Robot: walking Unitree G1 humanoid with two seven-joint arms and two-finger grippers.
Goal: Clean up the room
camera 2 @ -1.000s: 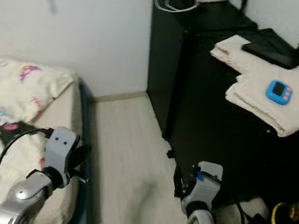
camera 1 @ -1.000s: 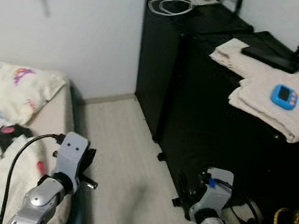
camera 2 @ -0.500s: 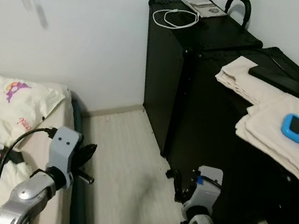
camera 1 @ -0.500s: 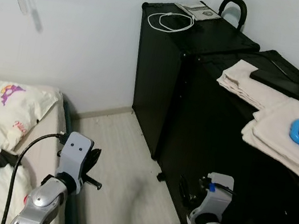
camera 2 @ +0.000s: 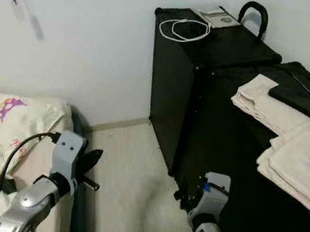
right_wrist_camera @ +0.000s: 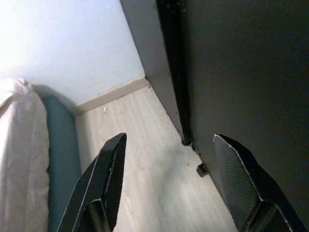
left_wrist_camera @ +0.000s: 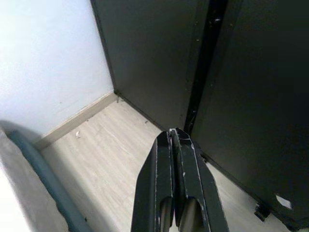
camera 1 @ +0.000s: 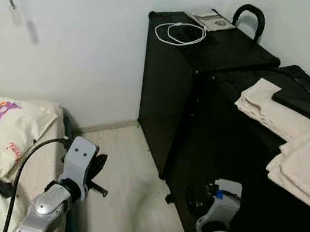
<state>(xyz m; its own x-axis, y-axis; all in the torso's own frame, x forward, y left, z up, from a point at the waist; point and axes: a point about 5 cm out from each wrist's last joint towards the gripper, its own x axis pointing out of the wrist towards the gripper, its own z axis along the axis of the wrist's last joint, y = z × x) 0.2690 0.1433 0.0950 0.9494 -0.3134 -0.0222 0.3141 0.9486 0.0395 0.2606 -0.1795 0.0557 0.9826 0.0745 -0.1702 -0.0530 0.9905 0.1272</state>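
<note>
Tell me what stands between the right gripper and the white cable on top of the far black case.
The near black case does. The right gripper is open and held out beside its front, well above the floor. The white cable lies coiled on top of the far black case, above and beyond, so the gripper would have to rise past the near case first.
</note>
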